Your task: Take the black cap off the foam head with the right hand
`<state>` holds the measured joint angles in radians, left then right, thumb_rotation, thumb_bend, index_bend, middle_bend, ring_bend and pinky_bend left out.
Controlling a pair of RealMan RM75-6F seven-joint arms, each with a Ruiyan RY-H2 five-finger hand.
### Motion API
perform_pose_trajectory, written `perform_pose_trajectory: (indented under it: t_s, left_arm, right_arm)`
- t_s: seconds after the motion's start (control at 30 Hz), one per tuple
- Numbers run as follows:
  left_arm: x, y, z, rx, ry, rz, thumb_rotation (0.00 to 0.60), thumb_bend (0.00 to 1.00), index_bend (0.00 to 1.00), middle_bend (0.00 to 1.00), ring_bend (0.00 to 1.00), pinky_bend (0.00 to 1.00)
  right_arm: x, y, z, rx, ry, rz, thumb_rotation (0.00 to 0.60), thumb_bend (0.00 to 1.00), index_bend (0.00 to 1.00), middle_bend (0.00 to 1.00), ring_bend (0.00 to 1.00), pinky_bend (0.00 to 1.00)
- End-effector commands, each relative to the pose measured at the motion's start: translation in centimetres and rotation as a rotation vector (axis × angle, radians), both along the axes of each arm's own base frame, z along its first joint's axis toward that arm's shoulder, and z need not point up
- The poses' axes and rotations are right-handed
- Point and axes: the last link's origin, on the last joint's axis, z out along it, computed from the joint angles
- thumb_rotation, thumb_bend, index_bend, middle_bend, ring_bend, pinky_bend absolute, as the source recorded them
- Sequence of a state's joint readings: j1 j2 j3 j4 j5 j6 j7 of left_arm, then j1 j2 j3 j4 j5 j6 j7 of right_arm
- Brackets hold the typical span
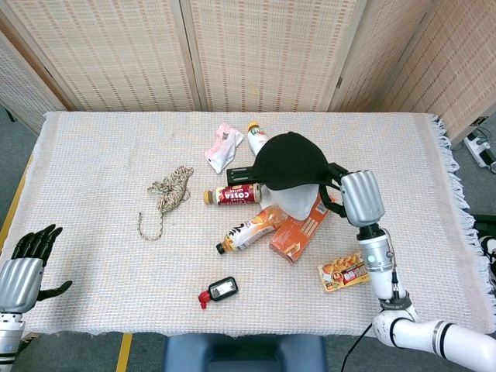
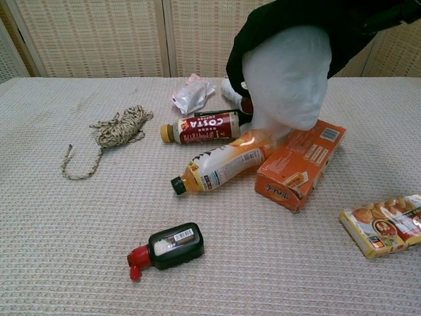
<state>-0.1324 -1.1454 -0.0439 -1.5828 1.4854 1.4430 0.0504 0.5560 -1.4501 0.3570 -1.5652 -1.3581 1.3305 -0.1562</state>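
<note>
**Cap tilted on foam head, right robot hand at its rim**

Tabletop [image 1: 93,155]: covered by a woven cloth, clutter gathered right of centre.

Foam head [image 2: 286,79]: upright, right of the tabletop's centre, hemmed in by an orange box [image 2: 299,161] and a juice bottle [image 2: 220,164] at its base. Judgement: a sideways pull could topple it onto them, so an upward lift is safer.

Black cap [image 1: 288,161]: sits on the foam head, tilted, low at the far side and raised over the face, which suits peeling it off from the right.

Right robot hand [image 1: 341,198]: at the cap's right rim. Fingers reach into the dark fabric; they pinch the rim.

Left robot hand [image 1: 27,252]: near front-left corner, fingers spread, holding nothing, well apart from the work.

Rope [image 1: 172,190]: left of centre, uninvolved.
</note>
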Motion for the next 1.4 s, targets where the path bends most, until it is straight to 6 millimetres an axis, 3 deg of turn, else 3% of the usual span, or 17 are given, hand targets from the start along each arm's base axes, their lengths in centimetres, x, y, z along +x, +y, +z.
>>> perform_pose_trajectory:
  t_s: [0.03,0.6,0.9,1.13,1.4]
  left_arm:
    - [0.1,0.1,-0.1,-0.002,0.001,-0.003,0.6,0.1,0.08,0.08,0.11,0.13]
    - [0.6,0.7,-0.6,-0.023,0.007,-0.008,0.6,0.09,0.08,0.08,0.11,0.13]
    - [0.9,1.1,-0.9,-0.032,0.012,-0.01,0.6,0.1,0.08,0.08,0.11,0.13]
    - [0.9,1.2,-1.2,-0.035,0.007,-0.009,0.6,0.09,0.08,0.08,0.11,0.13]
    - [0.8,1.2,-1.2,-0.036,0.005,-0.008,0.6,0.09,0.08,0.08,0.11,0.13]
  right_arm:
    - [-0.1,-0.8,0.5,-0.026,-0.001,-0.014,0.6,0.75,0.77,0.73,0.99,1.0]
    - [-1.7,-6.7,1.9,-0.134,0.082,-0.135,0.6,0.75,0.78,0.73,1.0,1.0]
    - [-1.4,-9.4,2.6,-0.145,0.05,-0.149,0.6,0.75,0.78,0.73,1.0,1.0]
    - [0.0,-10.0,2.8,-0.142,0.036,-0.111,0.6,0.75,0.78,0.73,1.0,1.0]
    - [-0.5,-10.5,3.1,-0.171,0.106,-0.129,0.6,0.75,0.78,0.73,1.0,1.0]
